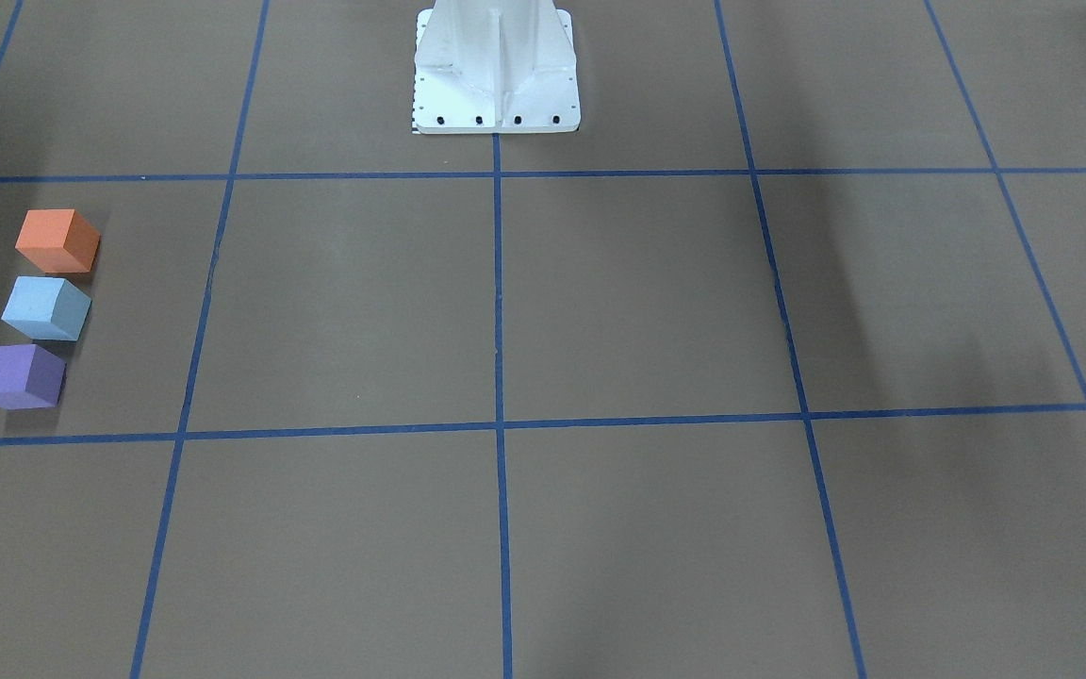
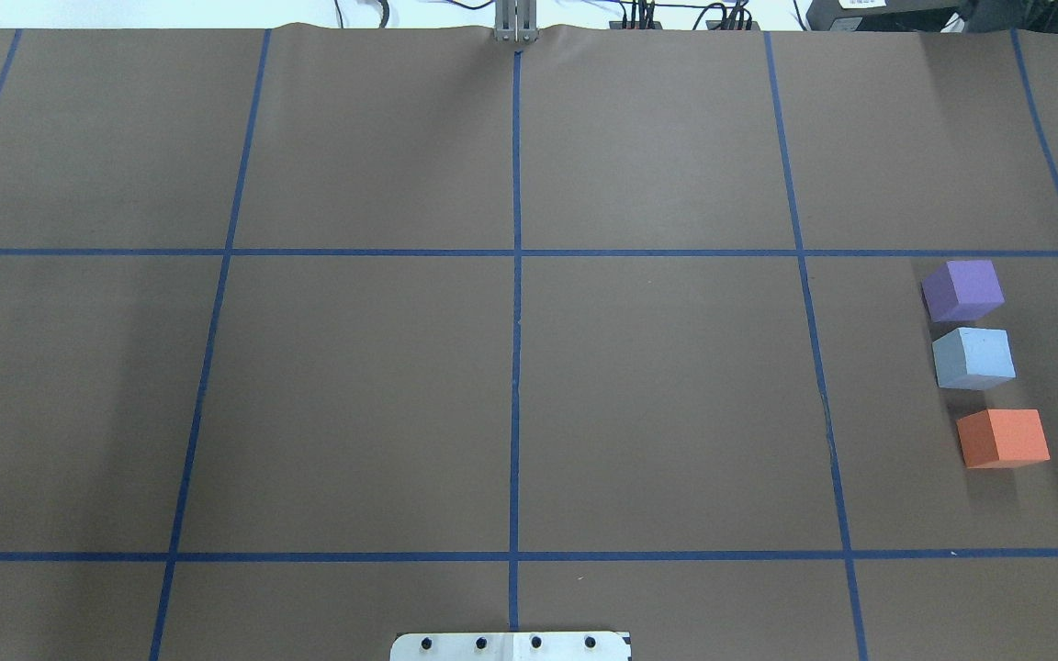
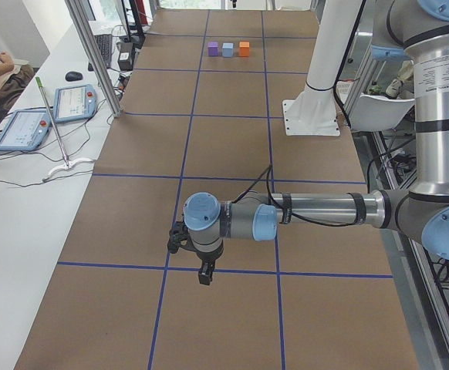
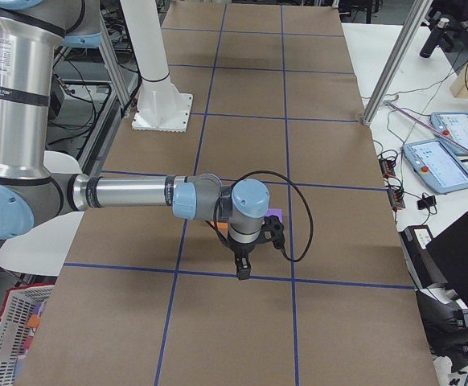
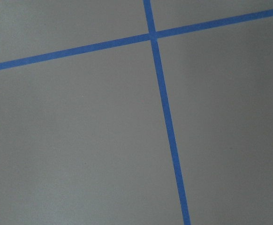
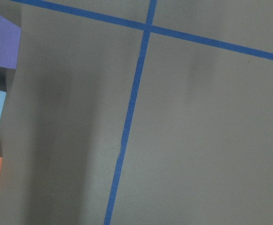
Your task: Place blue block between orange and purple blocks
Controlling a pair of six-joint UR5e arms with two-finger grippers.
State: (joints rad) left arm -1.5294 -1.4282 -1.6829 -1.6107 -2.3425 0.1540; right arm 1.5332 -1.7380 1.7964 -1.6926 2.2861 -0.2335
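Between orange block (image 2: 1003,438), purple block (image 2: 962,289): blue block (image 2: 973,357); white pedestal (image 1: 496,75) well apart

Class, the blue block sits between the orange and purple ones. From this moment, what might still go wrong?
1. In the exterior right view the right gripper hangs close to the row; a low sideways move might knock a block out of line.
2. The blue block sits nearer the purple block than the orange block, so a slight nudge may push it against the purple one.
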